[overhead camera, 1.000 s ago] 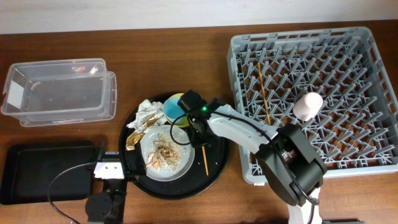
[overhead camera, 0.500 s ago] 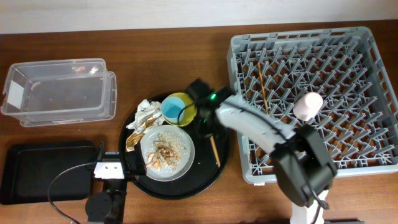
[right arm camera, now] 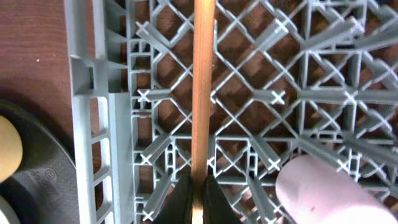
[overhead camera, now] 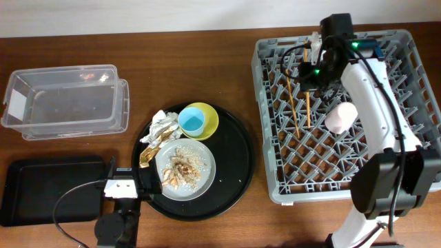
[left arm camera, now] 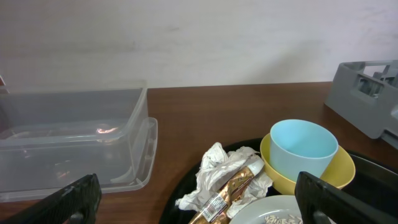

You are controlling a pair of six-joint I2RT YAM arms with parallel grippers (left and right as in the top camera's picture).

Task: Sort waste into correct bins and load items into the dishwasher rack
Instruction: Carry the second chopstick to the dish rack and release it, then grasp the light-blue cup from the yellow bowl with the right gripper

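Your right end effector (overhead camera: 307, 76) has swung from the round tray (overhead camera: 238, 172) to the dishwasher rack (overhead camera: 262, 103), clenched on a chopstick (overhead camera: 307, 107); your left end effector (left arm camera: 199, 198) sits released.

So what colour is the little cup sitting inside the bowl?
Light blue; the small cup nests in a yellow-green bowl, clearest in the left wrist view.

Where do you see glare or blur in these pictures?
Overhead view: evenly lit and sharp, with small white glints on the clear tub. Left wrist view: a reddish glint on the tub's wall; the left fingers are dark, soft shapes in the bottom corners. Right wrist view: the chopstick is crisp, the pink cup slightly soft.
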